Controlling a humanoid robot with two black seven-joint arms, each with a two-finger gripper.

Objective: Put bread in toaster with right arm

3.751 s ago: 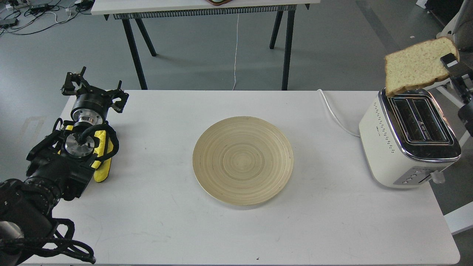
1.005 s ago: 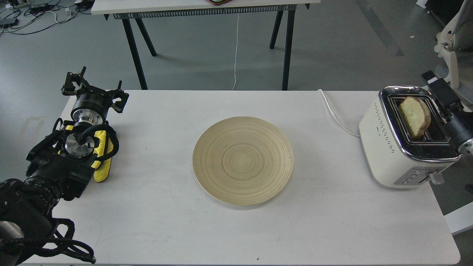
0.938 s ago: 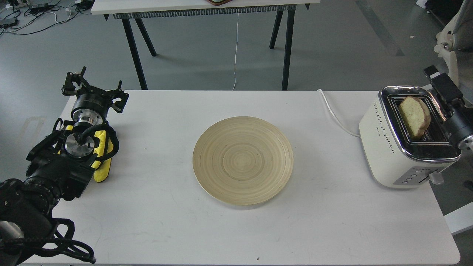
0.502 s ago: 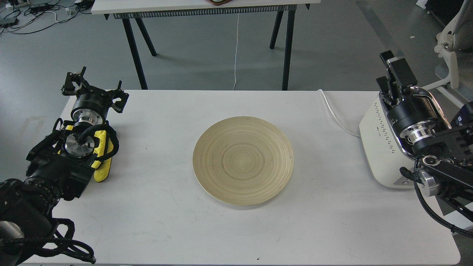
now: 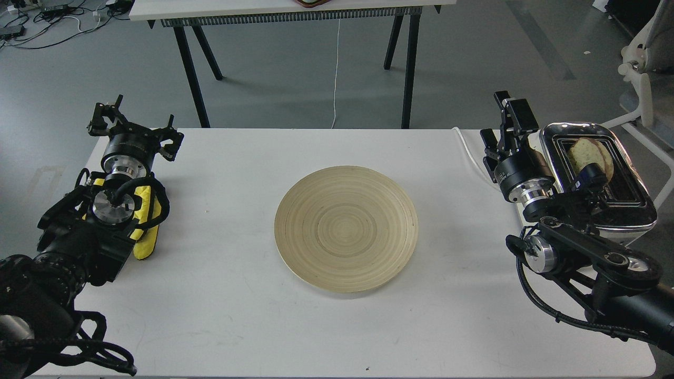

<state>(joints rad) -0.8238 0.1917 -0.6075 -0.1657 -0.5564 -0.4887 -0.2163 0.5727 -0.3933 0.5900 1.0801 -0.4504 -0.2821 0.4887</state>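
Bread point(image 5: 590, 157) stands in the toaster point(image 5: 597, 176) slot, placement looks done. Right gripper point(image 5: 504, 121) released, holding nothing, beside it. You only need to park the arm.

Tan bread point(image 5: 588, 154) upright in toaster point(image 5: 626, 181) slot

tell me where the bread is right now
In the head view, the bread stands in a slot of the toaster at the table's far right, just right of the right gripper.

Plate point(image 5: 346, 228): round, pale wood, mid-desk.
Desk point(image 5: 237, 316): white top.
Second desk point(image 5: 221, 9): behind, black legs.
Floor cables point(image 5: 31, 26): top-left corner.
Hanging cord point(image 5: 336, 73): white, below second desk.
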